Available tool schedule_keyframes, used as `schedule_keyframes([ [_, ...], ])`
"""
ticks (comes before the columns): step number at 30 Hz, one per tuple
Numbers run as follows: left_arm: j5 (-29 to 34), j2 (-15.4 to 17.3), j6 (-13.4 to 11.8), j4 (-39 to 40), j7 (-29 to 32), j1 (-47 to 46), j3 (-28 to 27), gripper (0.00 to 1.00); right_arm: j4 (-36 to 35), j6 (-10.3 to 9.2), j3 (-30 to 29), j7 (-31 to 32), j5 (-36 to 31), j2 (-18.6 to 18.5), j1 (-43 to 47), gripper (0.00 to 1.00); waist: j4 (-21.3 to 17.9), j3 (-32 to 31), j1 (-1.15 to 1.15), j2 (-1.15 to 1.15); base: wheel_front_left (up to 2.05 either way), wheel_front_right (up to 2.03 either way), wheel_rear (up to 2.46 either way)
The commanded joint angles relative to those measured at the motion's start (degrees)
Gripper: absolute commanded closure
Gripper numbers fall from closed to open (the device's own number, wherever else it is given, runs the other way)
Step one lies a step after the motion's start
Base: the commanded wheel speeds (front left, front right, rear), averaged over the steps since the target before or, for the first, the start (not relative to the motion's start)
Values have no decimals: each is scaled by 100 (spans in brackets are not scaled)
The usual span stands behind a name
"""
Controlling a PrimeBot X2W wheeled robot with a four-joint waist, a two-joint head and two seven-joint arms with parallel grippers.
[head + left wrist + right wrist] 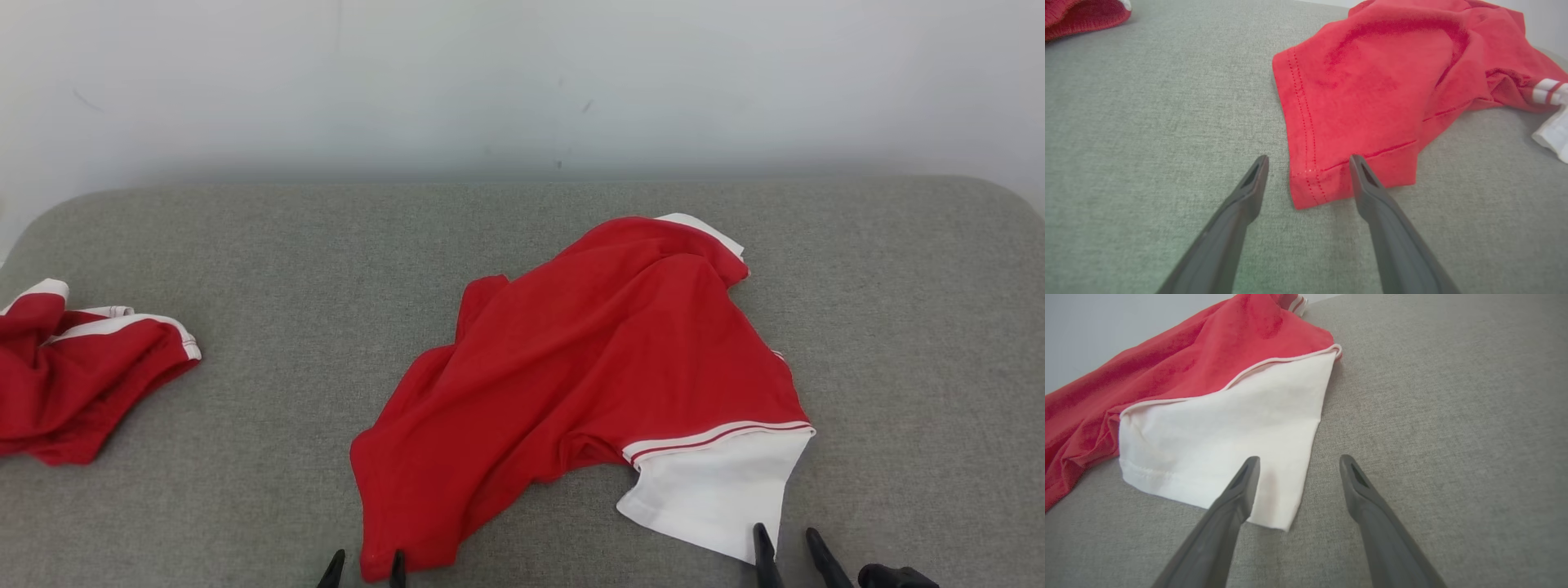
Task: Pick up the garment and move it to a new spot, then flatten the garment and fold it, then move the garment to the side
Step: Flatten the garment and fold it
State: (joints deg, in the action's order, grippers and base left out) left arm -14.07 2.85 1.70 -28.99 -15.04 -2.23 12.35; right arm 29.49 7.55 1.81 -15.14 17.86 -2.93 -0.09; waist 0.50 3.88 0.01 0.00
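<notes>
The red garment [588,367] lies crumpled a little right of the middle of the grey cushion [245,457], its white sleeve [718,490] spread toward me at the near right. My left gripper [368,557] hangs at the garment's near hem corner [1310,192], fingers spread wide and holding nothing, the corner lying between them. My right gripper [785,531] is also spread and empty, at the sleeve's near corner. Whether either one touches the cloth I cannot tell. A second red-and-white garment [73,376] sits bunched well apart at the far left, with a pale wall [490,82] behind.
</notes>
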Motion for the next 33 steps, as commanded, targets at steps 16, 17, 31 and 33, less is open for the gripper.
schedule_keyframes([
  [16,-785,5,228,-936,-12,-470,356,100,1133,0,742,29,226,25,-375,100,47,-130,-1,0,0,0,0],
  [17,-774,4,207,-877,-13,-482,337,100,1107,-1,731,26,253,22,-380,100,39,-139,-1,0,0,0,0],
  [31,-296,5,203,194,-14,96,3,100,257,-1,327,-8,474,7,68,100,69,-220,-1,0,0,0,0],
  [33,-145,5,234,551,-15,56,-76,100,-174,-1,332,-7,711,-26,72,100,26,-133,-1,0,0,0,0],
])
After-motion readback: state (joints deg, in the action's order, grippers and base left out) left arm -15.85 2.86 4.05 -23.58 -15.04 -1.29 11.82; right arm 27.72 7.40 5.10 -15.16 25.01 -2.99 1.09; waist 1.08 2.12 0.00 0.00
